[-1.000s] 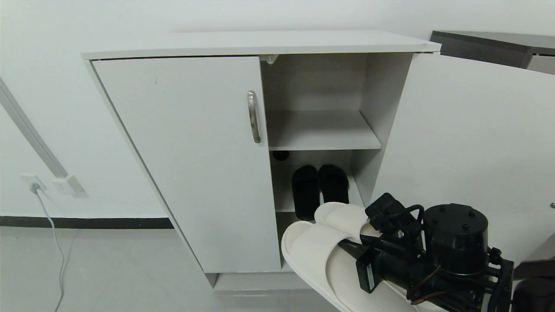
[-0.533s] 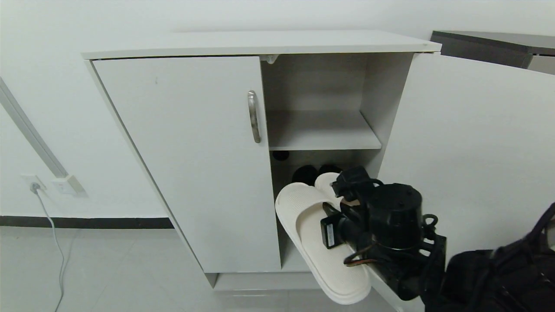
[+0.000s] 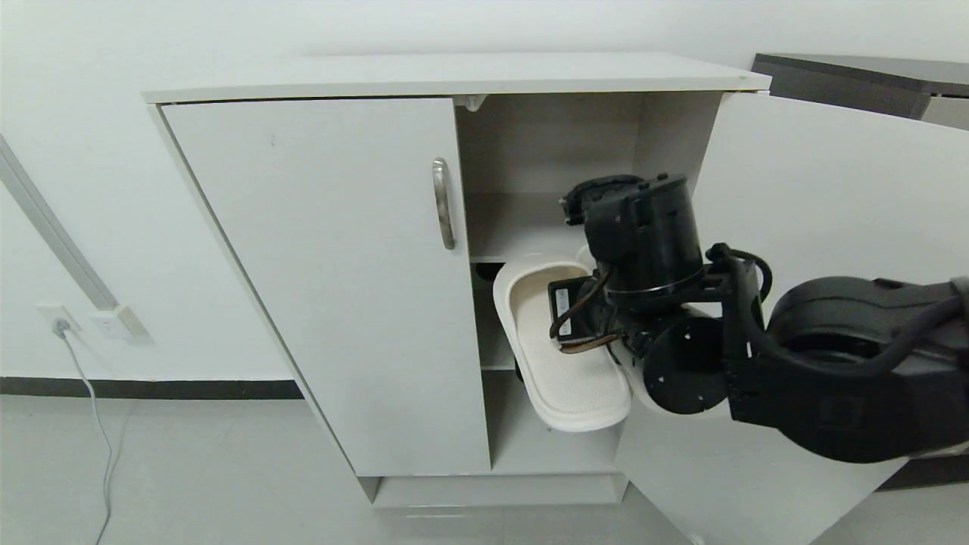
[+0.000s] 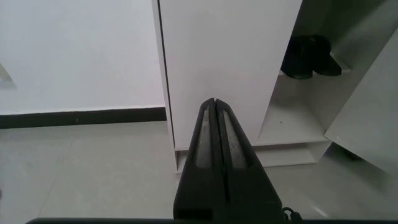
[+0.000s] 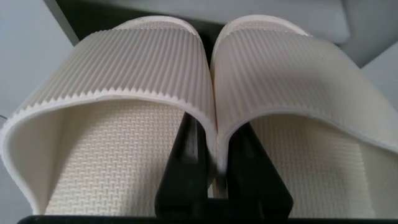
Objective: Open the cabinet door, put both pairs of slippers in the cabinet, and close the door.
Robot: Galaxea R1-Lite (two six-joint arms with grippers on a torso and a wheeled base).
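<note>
The white cabinet (image 3: 454, 72) has its left door (image 3: 325, 288) closed and its right door (image 3: 817, 197) swung wide open. My right gripper (image 5: 214, 165) is shut on the inner edges of the pair of white slippers (image 3: 556, 363), held side by side (image 5: 118, 81). The pair hangs soles away from me in the opening, its toes at the front edge of the upper shelf (image 3: 522, 227). A pair of black slippers (image 4: 311, 53) sits on the middle shelf. My left gripper (image 4: 214, 106) is shut on nothing, low over the floor before the closed door.
The closed door has a metal handle (image 3: 443, 203) beside the opening. A wall socket (image 3: 60, 325) with a hanging cable (image 3: 102, 446) is at the left. Dark grey furniture (image 3: 870, 79) stands behind the open door. Bare tiled floor (image 3: 189, 469) lies before the cabinet.
My right arm has lifted the white slippers from low in front up and forward into the cabinet opening. They now cover the black slippers in the head view.
</note>
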